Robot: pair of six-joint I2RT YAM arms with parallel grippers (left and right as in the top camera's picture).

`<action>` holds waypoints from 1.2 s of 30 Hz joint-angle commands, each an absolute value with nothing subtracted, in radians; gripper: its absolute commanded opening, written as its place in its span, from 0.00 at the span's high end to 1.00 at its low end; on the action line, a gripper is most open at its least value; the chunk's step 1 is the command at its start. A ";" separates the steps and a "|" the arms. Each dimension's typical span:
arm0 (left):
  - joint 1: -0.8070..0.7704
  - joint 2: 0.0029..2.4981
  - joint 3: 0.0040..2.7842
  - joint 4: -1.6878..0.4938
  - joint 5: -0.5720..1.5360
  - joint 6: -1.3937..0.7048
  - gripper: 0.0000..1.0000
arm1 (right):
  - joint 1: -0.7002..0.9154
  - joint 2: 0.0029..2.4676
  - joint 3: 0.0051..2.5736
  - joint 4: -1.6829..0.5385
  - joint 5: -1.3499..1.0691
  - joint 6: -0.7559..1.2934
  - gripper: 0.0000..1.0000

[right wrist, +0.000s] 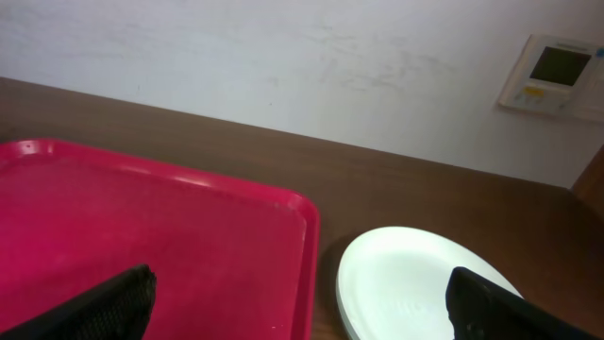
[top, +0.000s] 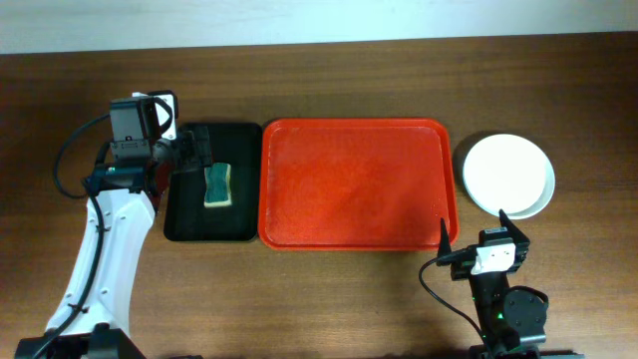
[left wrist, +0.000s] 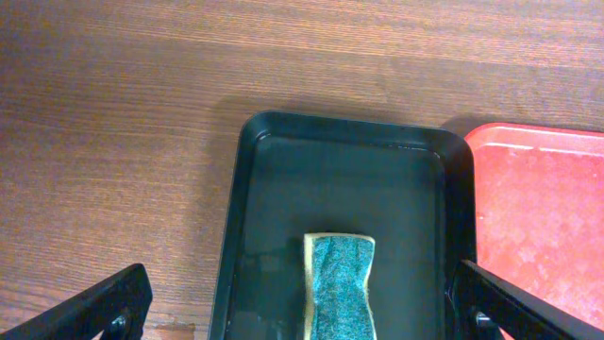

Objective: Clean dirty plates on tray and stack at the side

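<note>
The red tray [top: 354, 184] lies mid-table with nothing on it. The plates [top: 506, 175] sit in a stack on the table just right of the tray, white one on top, a paler rim showing beneath. In the right wrist view the stack [right wrist: 415, 283] lies beside the tray's corner [right wrist: 142, 217]. My right gripper [top: 477, 231] hangs open near the tray's front right corner, its jaws [right wrist: 302, 307] spread wide and holding nothing. Over the black tray at the left, my left gripper [top: 191, 150] is open too, with nothing held between its fingers [left wrist: 302, 312].
A narrow black tray [top: 211, 181] lies left of the red tray and holds a green-and-yellow sponge [top: 218, 184], also seen from the left wrist [left wrist: 342, 283]. The red tray's edge [left wrist: 538, 208] borders it. A wall panel [right wrist: 557, 74] hangs behind the table.
</note>
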State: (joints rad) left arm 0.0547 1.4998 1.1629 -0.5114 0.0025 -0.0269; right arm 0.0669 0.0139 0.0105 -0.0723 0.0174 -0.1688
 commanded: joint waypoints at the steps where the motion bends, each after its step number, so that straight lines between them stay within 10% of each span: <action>1: 0.055 1.490 1.164 -0.509 0.000 -0.037 0.01 | 0.071 0.004 0.006 -0.080 0.011 -0.176 0.01; 36: 0.055 1.006 1.162 -0.509 0.000 -0.037 0.01 | 0.071 0.008 0.006 -0.080 0.011 -0.176 0.01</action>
State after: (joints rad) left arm 0.0547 1.0534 1.1629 -0.5114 0.0025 -0.0269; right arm 0.0669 0.0139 0.0105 -0.0723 0.0170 -0.1692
